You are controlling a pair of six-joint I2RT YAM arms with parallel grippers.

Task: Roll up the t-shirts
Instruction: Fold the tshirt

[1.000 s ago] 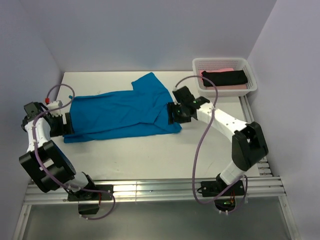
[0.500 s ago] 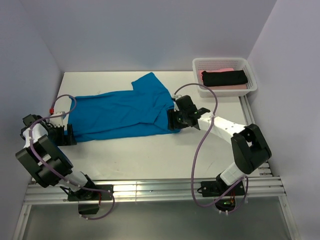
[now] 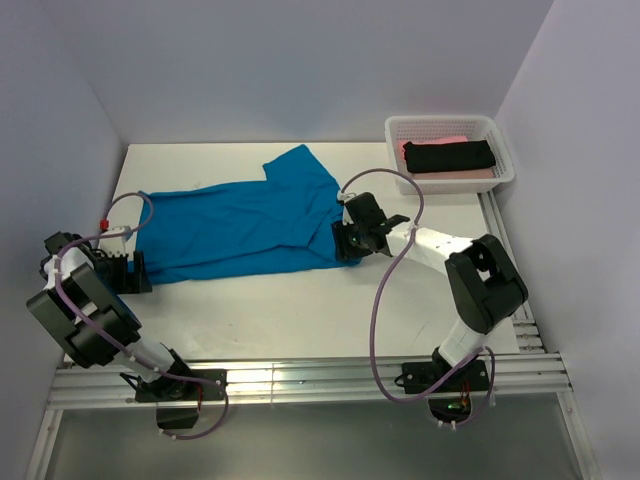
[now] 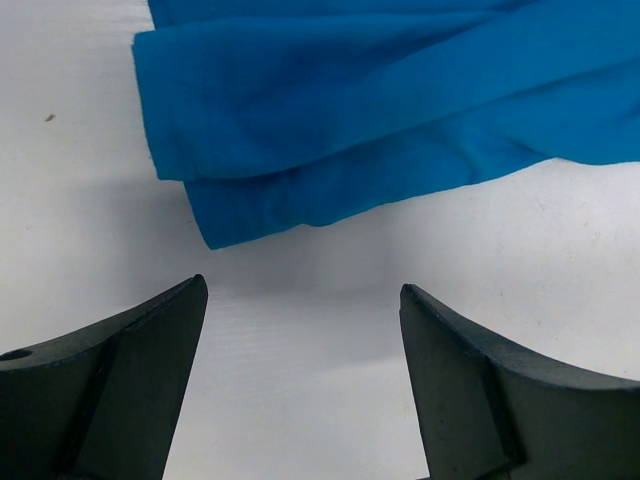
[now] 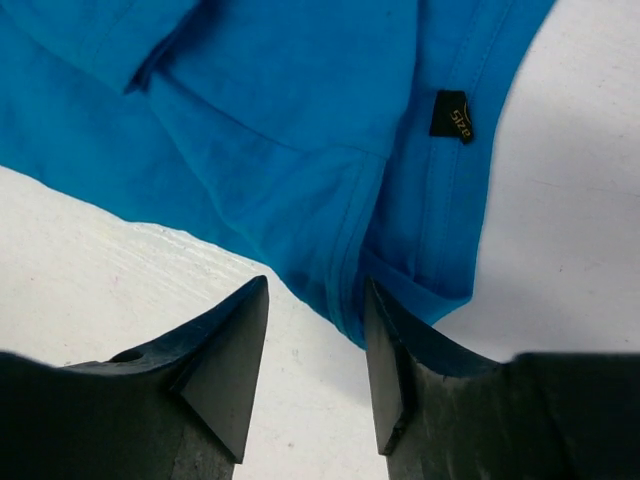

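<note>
Blue t-shirt (image 3: 250,225) lies flat on the counter (image 3: 300,320), folded lengthwise into a long band of layers, one sleeve sticking out toward the back wall. Black t-shirt (image 3: 450,156) sits on the pink t-shirt (image 3: 478,173) inside the basket (image 3: 508,172) at the far right corner, well apart from the work. Left gripper (image 4: 300,290) has its jaws wide apart and holds nothing; it sits low over bare counter, just short of the band's left corner. Right gripper (image 5: 315,285) has its jaws part-way apart, astride the near corner at the end with the size label (image 5: 452,116); cloth lies between the tips, but no pinch is visible. Judgement: the cloth is light, limp and without stiffness, so it will sag and crease wherever unsupported, and the stacked layers will likely slide over each other on the smooth counter. Best hold looks to be the stitched edges at the two end corners, taking every layer in one pinch. A shallow bite risks lifting only the top layer.
</note>
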